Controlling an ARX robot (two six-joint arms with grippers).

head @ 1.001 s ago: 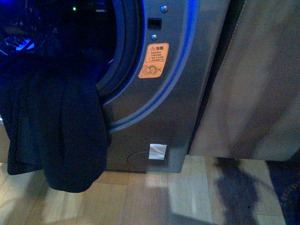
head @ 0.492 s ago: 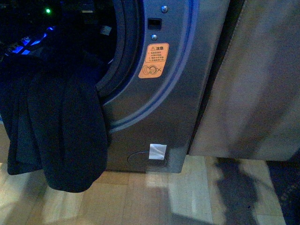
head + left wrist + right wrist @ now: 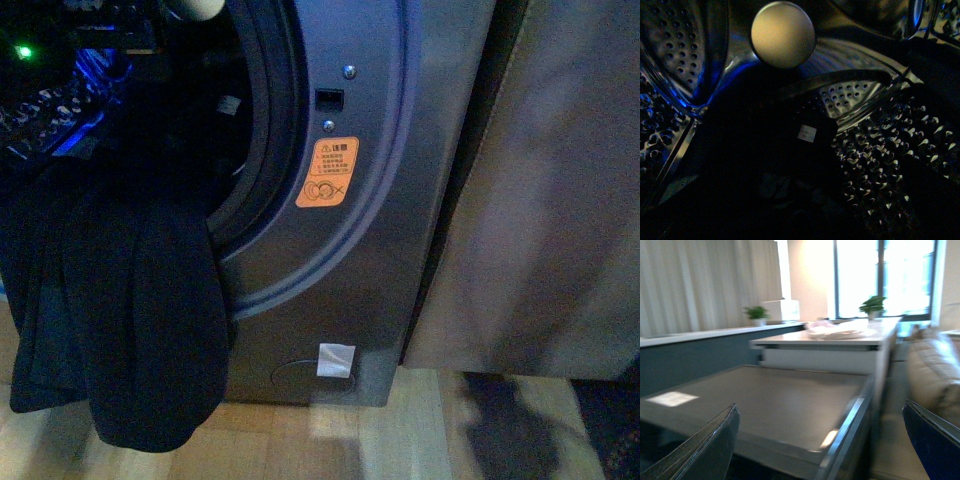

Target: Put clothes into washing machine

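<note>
We see the washing machine [image 3: 390, 200], grey, filling the front view, its round porthole open toward ten o'clock. A beige panel [image 3: 560, 190] stands just beside it at three o'clock. The clothes [image 3: 130, 320] hang dark and limp out of the porthole's lower rim, drooping toward seven o'clock above the wooden floor [image 3: 400, 440]; more dark fabric lies inside the perforated drum [image 3: 880, 150] in the left wrist view. An orange sticker [image 3: 328, 172] sits near the porthole. Our right gripper [image 3: 820, 440] has its fingers spread wide, holding nothing. The left gripper's state we cannot tell.
</note>
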